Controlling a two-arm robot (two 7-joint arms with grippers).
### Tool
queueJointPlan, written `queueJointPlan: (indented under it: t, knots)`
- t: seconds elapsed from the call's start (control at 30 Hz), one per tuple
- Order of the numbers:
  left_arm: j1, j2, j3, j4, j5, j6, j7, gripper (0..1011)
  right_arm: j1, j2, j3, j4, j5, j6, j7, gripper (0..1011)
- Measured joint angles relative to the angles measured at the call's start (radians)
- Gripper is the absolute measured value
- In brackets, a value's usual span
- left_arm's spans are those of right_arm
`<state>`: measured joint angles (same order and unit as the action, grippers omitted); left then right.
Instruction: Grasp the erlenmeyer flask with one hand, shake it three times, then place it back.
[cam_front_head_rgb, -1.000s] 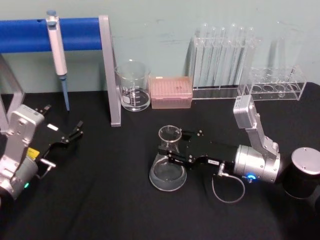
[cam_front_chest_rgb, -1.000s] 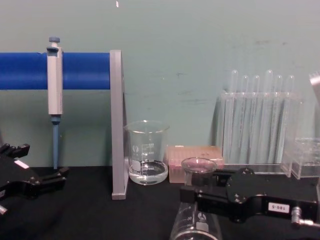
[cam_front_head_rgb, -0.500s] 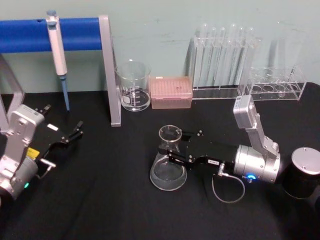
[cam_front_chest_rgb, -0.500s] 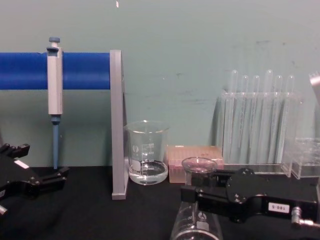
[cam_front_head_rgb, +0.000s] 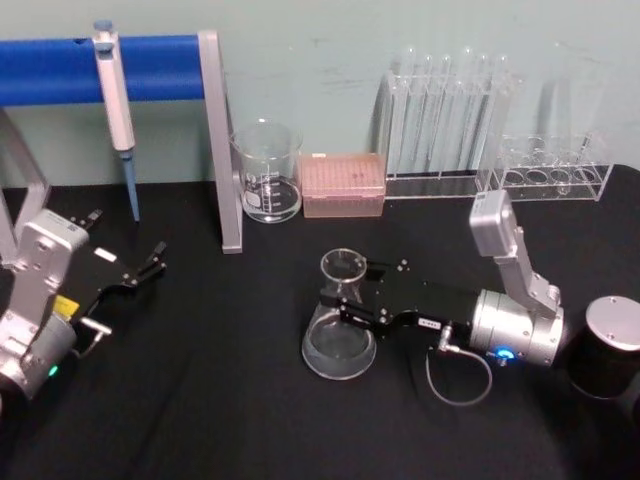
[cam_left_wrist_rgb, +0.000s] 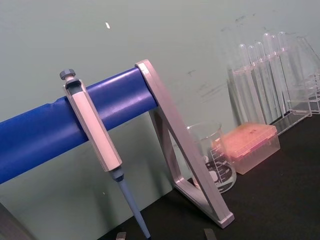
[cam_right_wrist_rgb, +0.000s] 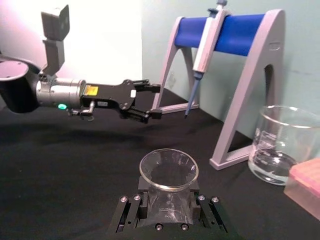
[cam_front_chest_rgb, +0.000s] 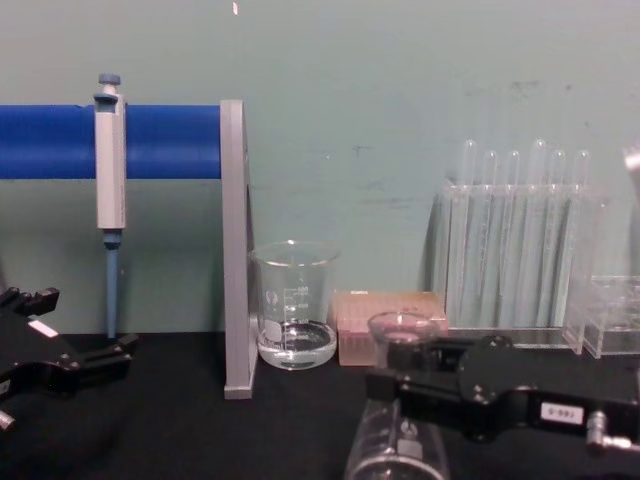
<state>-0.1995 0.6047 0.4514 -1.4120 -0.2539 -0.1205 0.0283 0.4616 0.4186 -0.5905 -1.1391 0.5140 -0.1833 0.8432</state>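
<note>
**Right gripper clamped on the flask's neck, in front of the beaker**

A clear erlenmeyer flask (cam_front_head_rgb: 338, 338) stands upright over a black table (cam_front_head_rgb: 230, 400). It is in front of the glass beaker (cam_front_head_rgb: 267, 175), nearer the robot and slightly to the beaker's right. I cannot tell whether its wide base touches the cloth.

The right gripper (cam_front_head_rgb: 338, 303) lies level, to the right of the beaker and nearer the robot. Its two black fingers (cam_right_wrist_rgb: 131, 212) are pressed against either side of the flask's narrow neck, just under the flared rim.

The left gripper (cam_front_head_rgb: 148, 266) hangs well to the left of the beaker and nearer the robot, its fingers spread apart and holding nothing.

A little clear liquid sits in the beaker. A pink tip box (cam_front_head_rgb: 343, 185) stands just beside the beaker on its right, and the grey leg of a blue pipette stand (cam_front_head_rgb: 218, 150) is just to its left.
</note>
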Motion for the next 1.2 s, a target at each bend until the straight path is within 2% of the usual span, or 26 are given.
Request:
queueJointPlan:
  t: [0.33,0.53,0.7,0.9,1.0,1.2]
  knots:
    - [0.000,0.000,0.000,0.000,0.000,0.000,0.000,1001,-0.025,0.014,0.046,-0.058,0.038,0.009,-0.038,450]
    - [0.000,0.000,0.000,0.000,0.000,0.000,0.000,1001,-0.047,0.037,0.093,-0.140,0.045,0.031,-0.121,450]
    - [0.000,0.000,0.000,0.000,0.000,0.000,0.000,1001,-0.066,0.051,0.138,-0.219,0.033,0.047,-0.208,450]
    - [0.000,0.000,0.000,0.000,0.000,0.000,0.000,1001,-0.091,0.050,0.179,-0.290,0.025,0.068,-0.285,450]
    - [0.000,0.000,0.000,0.000,0.000,0.000,0.000,1001,-0.115,0.044,0.209,-0.342,0.017,0.087,-0.343,450]
    - [0.000,0.000,0.000,0.000,0.000,0.000,0.000,1001,-0.153,0.033,0.249,-0.402,0.004,0.113,-0.412,450]
